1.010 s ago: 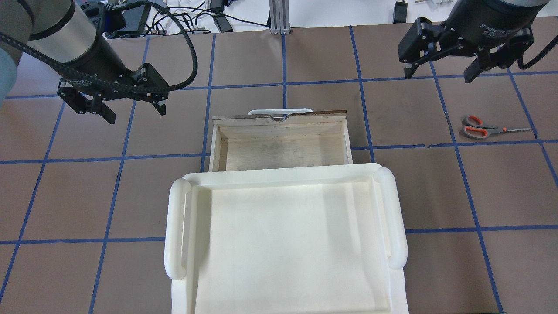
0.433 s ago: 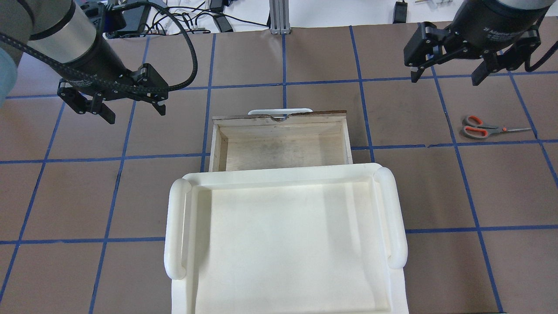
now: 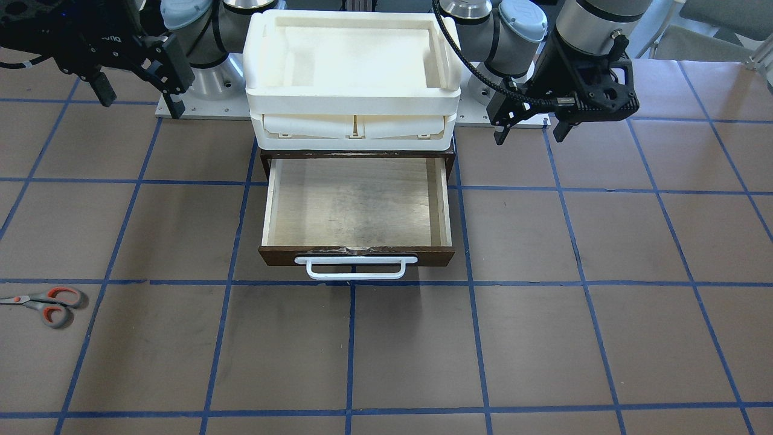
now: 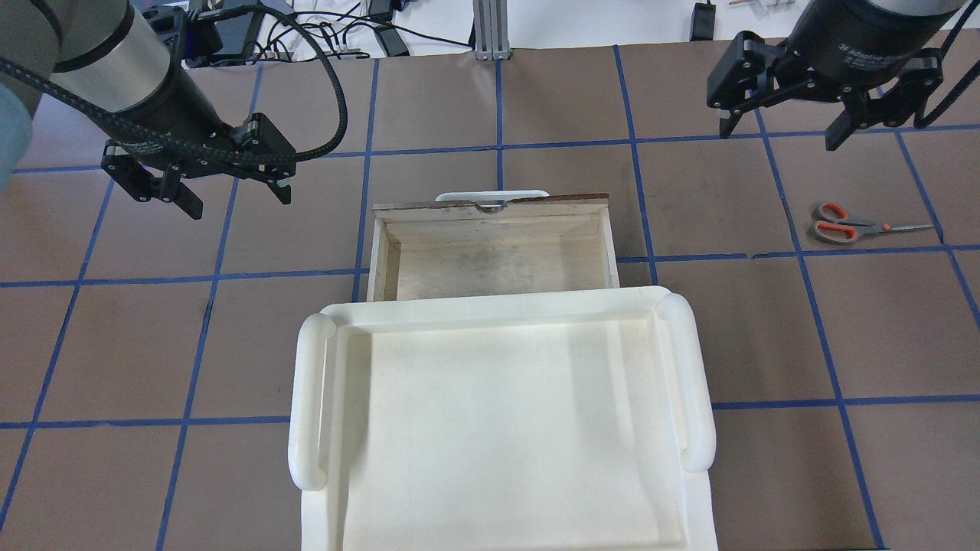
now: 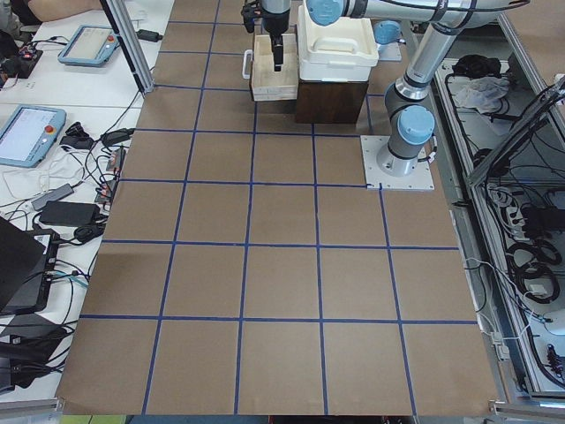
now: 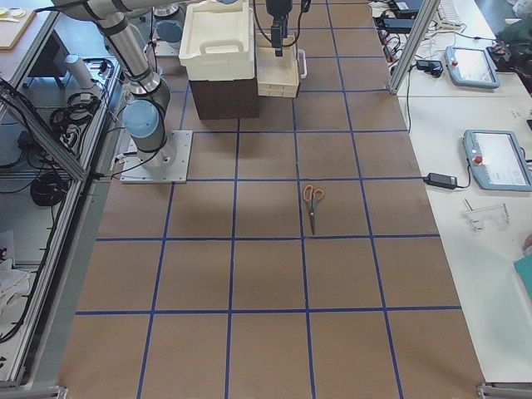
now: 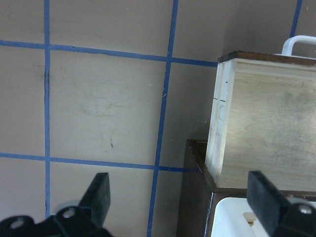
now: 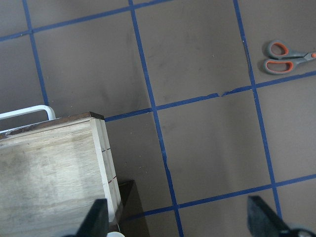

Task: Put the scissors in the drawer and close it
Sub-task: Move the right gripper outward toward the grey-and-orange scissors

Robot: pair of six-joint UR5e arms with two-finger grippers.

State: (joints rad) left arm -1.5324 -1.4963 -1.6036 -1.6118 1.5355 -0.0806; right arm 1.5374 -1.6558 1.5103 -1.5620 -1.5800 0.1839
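Observation:
The scissors (image 4: 842, 226) lie flat on the brown table at the right, with grey handles and orange-red inner loops. They also show in the front view (image 3: 51, 302) and the right wrist view (image 8: 284, 57). The drawer (image 4: 498, 264) is pulled open, its pale plywood inside is bare, and its white bar handle is on the far side (image 3: 356, 205). My right gripper (image 4: 779, 138) is open and empty in the air, beyond and slightly left of the scissors. My left gripper (image 4: 237, 200) is open and empty, left of the drawer.
A cream-white plastic tray (image 4: 498, 306) sits on top of the dark brown cabinet, above the drawer. Cables and devices (image 4: 321, 30) lie past the table's far edge. The arms' base plates (image 3: 199, 103) stand behind the cabinet.
My right gripper has shifted a little to the right, staying open above the table. The left arm, the drawer and the scissors have not moved.

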